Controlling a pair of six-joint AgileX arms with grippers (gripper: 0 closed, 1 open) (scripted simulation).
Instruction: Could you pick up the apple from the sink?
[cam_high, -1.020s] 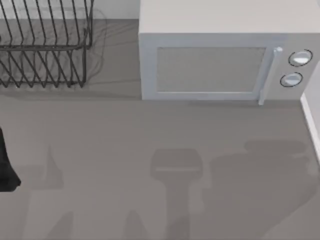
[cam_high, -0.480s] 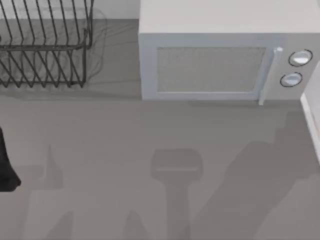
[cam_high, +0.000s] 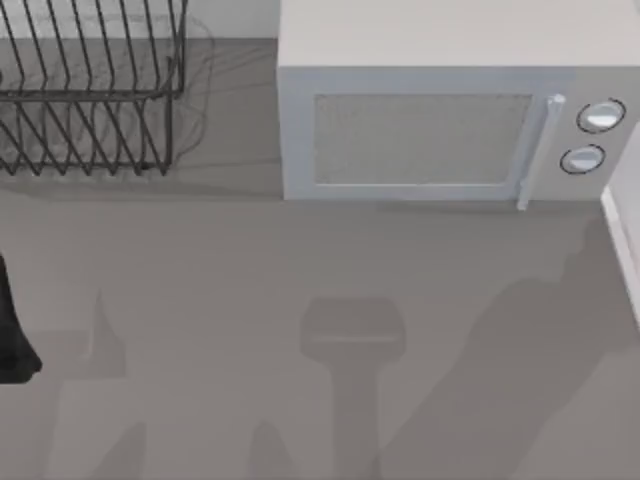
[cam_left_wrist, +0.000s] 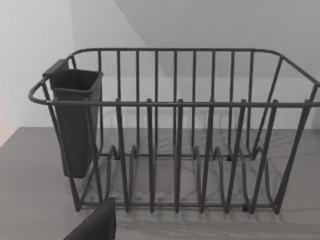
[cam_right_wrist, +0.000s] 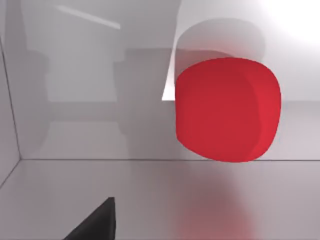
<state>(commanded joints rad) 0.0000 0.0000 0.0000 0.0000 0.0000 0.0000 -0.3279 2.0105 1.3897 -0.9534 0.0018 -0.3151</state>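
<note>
Close in now: the right wrist view has the apple (cam_right_wrist: 227, 110) large and just ahead, resting on the pale floor of the sink (cam_right_wrist: 75, 190), with a sink wall right behind it and a corner seam to one side. One dark finger (cam_right_wrist: 97, 222) of the right gripper juts in low; I cannot tell how wide the jaws stand.

Risks: the apple is roundish and sits off to one side of that finger, so a closing jaw could nudge it away and send it rolling toward the wall. The wall itself is likely the tighter limit on any further reach.

Left arm (cam_high: 15, 335) parked at the surface's left edge, facing the wire dish rack (cam_left_wrist: 175, 130). Open surface (cam_high: 250, 300) lies between rack and microwave (cam_high: 430, 110).
</note>
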